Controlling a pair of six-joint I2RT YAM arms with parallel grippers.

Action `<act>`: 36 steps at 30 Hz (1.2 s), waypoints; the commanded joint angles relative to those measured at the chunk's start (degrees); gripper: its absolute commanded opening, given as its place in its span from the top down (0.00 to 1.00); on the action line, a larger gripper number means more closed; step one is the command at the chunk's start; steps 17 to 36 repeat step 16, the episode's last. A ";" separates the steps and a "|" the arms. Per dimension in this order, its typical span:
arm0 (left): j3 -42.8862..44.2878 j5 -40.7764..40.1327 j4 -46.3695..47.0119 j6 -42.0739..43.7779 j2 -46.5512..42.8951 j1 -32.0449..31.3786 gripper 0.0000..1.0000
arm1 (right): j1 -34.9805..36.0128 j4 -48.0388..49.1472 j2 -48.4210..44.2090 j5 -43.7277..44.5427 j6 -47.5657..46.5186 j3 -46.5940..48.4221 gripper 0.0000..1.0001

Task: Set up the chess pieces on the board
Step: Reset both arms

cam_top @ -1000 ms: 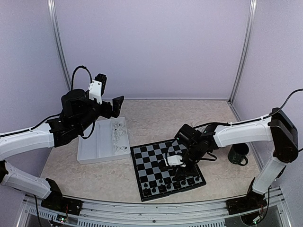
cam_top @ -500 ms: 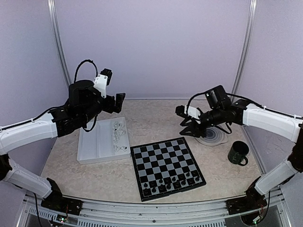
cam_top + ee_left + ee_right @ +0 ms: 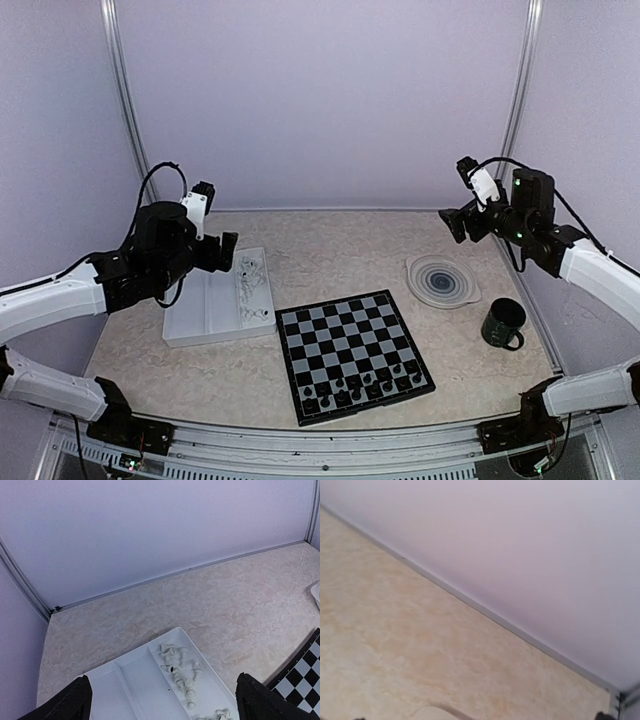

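Note:
The board lies near the table's front, with black chess pieces standing in its two nearest rows. White chess pieces lie jumbled in the right compartment of a white tray. In the left wrist view the same white pieces sit in the tray under my open left gripper, whose fingers straddle it with nothing between them. My left gripper hovers over the tray's far end. My right gripper hangs high at the back right, open and empty, far from the board.
A round grey ringed plate lies right of the board, below the right gripper. A dark green mug stands near the right edge. The right wrist view shows only bare table, the back wall and the plate's rim.
My right arm has lifted off the board's near right and swung up to the back right, opening its jaws. My left arm has dropped slightly over the tray.

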 commanded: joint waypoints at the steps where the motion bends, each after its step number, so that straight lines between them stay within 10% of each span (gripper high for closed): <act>1: -3.99 0.51 8.08 -0.37 -6.60 2.35 0.01 | -1.41 4.94 -0.80 7.63 5.01 -2.90 0.01; 36: -0.73 -3.42 7.85 0.97 -8.07 6.36 0.01 | -2.40 -2.37 -6.19 3.25 4.36 2.51 0.01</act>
